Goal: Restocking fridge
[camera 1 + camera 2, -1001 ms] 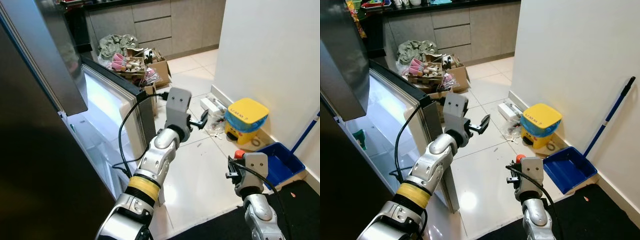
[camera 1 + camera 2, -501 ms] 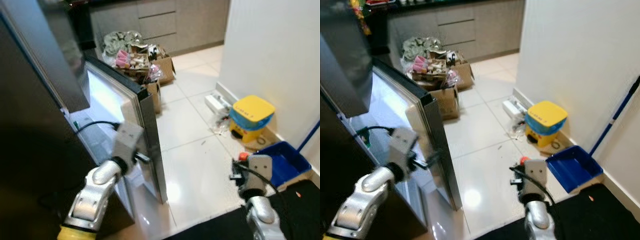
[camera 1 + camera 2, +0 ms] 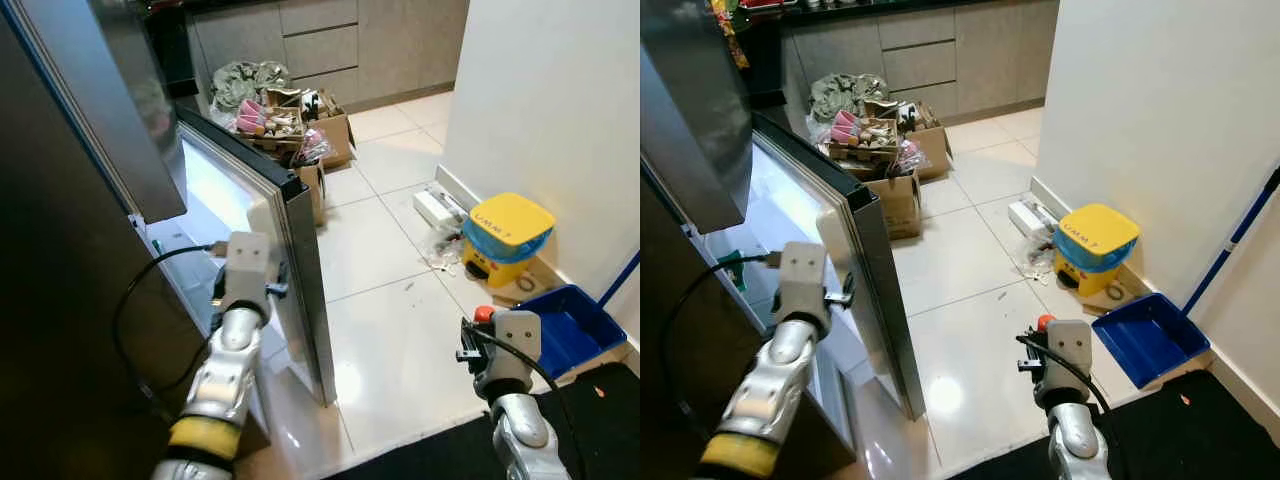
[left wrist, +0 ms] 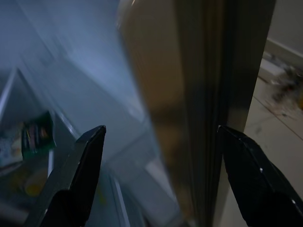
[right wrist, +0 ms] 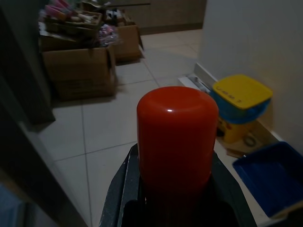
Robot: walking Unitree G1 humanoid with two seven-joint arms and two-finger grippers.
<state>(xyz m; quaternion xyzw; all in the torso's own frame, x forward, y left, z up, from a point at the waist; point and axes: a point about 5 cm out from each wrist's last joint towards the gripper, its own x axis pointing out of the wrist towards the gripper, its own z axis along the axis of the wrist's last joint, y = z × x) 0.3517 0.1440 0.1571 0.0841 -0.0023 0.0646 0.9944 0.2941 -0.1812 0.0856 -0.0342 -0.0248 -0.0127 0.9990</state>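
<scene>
My left claw (image 4: 158, 177) is spread wide astride the edge of the open grey steel fridge door (image 3: 300, 250). My right claw (image 5: 177, 208), high over the tiled floor (image 3: 400, 330), is clamped on a red round-topped plastic bottle (image 5: 176, 137).

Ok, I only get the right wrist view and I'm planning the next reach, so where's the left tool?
Observer: The left tool is at the free edge of the open fridge door, with an open finger on either side of it.
Operator: Anything inside the fridge yet?
Observer: A small green packet lies on a shelf inside. It's too blurred to tell what it is.
Operator: And where's my right tool relative to that door?
Observer: The right tool, shut on the red-capped item, is high over the floor tiles on the door's outer side, well apart from it.
</scene>
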